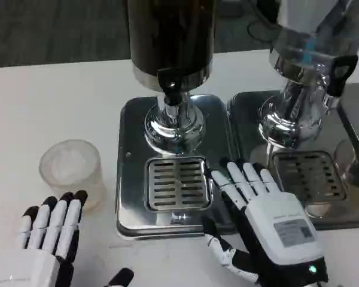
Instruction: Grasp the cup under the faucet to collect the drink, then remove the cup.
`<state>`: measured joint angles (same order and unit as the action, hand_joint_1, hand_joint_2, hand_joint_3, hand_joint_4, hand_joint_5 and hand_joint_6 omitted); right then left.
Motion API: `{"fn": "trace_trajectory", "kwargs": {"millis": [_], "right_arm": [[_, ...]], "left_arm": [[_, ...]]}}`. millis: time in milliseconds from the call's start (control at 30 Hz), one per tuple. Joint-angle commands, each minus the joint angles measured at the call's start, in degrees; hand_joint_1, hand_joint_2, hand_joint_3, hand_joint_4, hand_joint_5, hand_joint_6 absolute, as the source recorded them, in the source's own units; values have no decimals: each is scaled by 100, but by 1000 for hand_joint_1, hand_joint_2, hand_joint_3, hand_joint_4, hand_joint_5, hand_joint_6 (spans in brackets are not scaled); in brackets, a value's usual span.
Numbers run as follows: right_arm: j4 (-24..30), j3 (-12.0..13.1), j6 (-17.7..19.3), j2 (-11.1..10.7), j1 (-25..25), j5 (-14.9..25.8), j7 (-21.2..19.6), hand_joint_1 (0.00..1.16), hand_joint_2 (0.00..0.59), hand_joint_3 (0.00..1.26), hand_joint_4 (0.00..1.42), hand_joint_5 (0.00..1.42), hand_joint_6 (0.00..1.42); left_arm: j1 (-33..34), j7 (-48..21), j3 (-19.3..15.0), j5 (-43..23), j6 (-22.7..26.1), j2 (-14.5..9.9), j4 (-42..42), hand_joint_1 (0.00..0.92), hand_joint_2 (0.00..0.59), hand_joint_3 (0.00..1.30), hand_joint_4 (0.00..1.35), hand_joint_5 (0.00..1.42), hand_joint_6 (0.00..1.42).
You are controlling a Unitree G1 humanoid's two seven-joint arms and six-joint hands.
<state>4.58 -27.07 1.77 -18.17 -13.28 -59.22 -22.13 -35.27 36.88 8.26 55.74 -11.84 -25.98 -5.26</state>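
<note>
Cup [70, 170], frosted plastic, stands just beyond the left hand [48, 239], whose fingers are spread and hold nothing. The right hand [260, 224] lies released beside the drip grate [176, 182] under the dark dispenser's faucet [170, 81] (grasping comes first, I'd judge). White table [48, 101], grey floor beyond.

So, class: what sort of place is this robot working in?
Probably a drinks station on a test bench: two chrome drink dispensers with drip grilles, a frosted cup, and a white table.
</note>
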Motion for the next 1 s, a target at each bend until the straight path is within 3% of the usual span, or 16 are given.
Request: {"fn": "trace_trajectory", "kwargs": {"millis": [33,633,1000], "right_arm": [[-2,36,-24,20,5,40,-7,325,460,123,20,0,0],[-99,20,-14,49,95,76,4,328,460,135,22,0,0],[-29,-90,-304,273,2,-89,-57,328,460,136,21,0,0]], "left_arm": [[-27,-30,29,-4,46,31,-67,0,162,0,0,0,0],[-40,15,-41,-36,78,48,-117,0,162,0,0,0,0],[1,111,-781,-602,-219,-32,-361,0,159,0,0,0,0]]}}
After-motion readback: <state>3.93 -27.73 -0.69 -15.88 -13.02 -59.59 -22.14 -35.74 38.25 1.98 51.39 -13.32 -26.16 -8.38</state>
